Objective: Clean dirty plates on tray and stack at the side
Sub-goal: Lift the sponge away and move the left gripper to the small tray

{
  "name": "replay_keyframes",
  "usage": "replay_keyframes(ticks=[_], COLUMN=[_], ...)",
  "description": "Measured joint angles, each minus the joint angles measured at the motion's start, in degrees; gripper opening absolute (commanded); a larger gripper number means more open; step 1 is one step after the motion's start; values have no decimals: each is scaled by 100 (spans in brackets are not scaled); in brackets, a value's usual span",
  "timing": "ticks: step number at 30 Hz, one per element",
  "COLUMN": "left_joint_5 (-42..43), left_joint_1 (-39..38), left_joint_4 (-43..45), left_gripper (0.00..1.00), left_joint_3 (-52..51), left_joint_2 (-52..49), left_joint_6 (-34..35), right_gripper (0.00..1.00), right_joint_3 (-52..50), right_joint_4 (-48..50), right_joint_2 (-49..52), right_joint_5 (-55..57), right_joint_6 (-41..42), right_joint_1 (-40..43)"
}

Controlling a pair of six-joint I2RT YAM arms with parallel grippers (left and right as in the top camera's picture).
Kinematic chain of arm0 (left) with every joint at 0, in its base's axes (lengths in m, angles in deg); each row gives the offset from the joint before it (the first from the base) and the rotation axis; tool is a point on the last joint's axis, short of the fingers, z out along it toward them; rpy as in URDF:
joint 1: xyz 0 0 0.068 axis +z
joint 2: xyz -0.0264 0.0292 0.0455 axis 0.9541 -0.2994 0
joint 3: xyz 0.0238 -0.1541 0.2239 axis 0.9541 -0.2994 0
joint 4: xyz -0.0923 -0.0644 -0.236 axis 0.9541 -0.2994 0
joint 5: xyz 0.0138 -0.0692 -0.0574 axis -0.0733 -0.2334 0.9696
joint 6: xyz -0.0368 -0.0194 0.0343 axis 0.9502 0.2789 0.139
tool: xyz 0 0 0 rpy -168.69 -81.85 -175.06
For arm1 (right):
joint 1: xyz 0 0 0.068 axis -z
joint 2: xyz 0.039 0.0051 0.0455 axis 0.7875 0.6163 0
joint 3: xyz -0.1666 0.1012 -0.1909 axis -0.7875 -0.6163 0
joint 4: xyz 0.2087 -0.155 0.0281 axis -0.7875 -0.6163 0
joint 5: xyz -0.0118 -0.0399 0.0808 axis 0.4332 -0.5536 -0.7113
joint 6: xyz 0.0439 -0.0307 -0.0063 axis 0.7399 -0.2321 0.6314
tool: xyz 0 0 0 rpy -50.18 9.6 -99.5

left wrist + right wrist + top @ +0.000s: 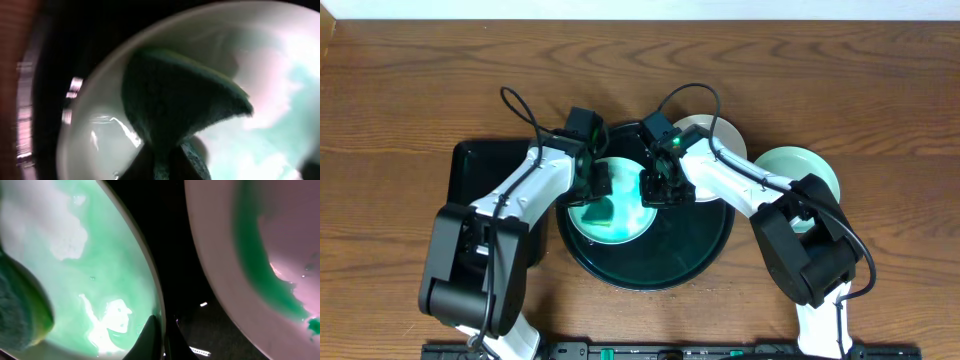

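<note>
On tray (700, 250), green-smeared plate (630, 215) with sponge (592, 212)

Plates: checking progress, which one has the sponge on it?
The leftmost plate, with the sponge held against it by the left gripper; the other two, farther right, carry no sponge.

Overhead sharp; wrist views blurred, glare on plate (95, 270).
</note>
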Motion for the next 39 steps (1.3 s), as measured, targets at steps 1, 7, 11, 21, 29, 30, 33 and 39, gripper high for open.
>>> replay_keyframes(ticks=[1, 7, 11, 21, 29, 30, 33, 39], left_joint_5=[-107, -463, -612, -1025, -1659, -1685, -1659, -1480], left_joint_1=[0, 0, -2, 9, 358, 452, 697, 1152], left_joint_4=[-46, -317, -479, -697, -903, -951, -1036, -1119], left_gripper=[7, 7, 7, 7, 7, 7, 7, 7], left_joint_3=[0, 4, 4, 363, 398, 398, 398, 396], left_joint_2=[20, 96, 269, 2072, 2586, 2535, 2356, 1969], left_joint_6=[46, 260, 310, 361, 326, 308, 201, 66], right_gripper=[1, 1, 1, 1, 9, 9, 8, 1], right_joint_3=[0, 0, 0, 0, 0, 0, 0, 20], right_joint_4=[7, 61, 90, 114, 199, 197, 199, 195], right_joint_2=[0, 0, 0, 0, 2, 2, 17, 96], right_joint_5=[-4, -37, -83, -114, -212, -229, -247, -376], right_joint_6=[0, -2, -2, -48, -162, -192, -205, -212], right_joint_1=[0, -11, -44, -61, -61, -63, -76, -50])
